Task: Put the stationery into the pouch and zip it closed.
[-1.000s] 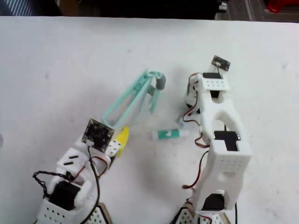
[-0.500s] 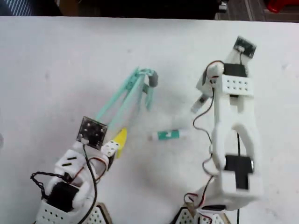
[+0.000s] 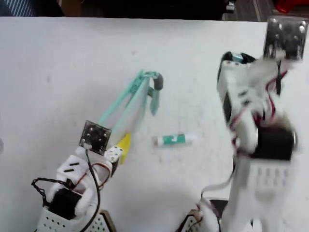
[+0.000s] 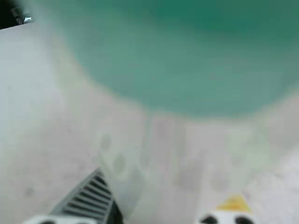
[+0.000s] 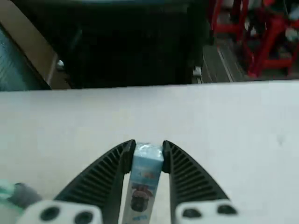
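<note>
The left arm (image 3: 72,186) and right arm (image 3: 258,164) are built of white printed shells with rows of small round holes, black servo blocks, and exposed red, white and black cables. Each wrist carries a square dark camera board (image 3: 95,137). The right gripper (image 5: 148,148) has two black ribbed fingers (image 5: 105,170) on a white base with dark screw holes; the left gripper (image 3: 126,139) pairs a black ribbed finger (image 4: 93,200) with a yellow finger (image 3: 124,146)

The white surface (image 3: 72,58) carries a teal pouch (image 3: 126,107) and, near it, a small green-and-white stick (image 3: 174,139).
</note>
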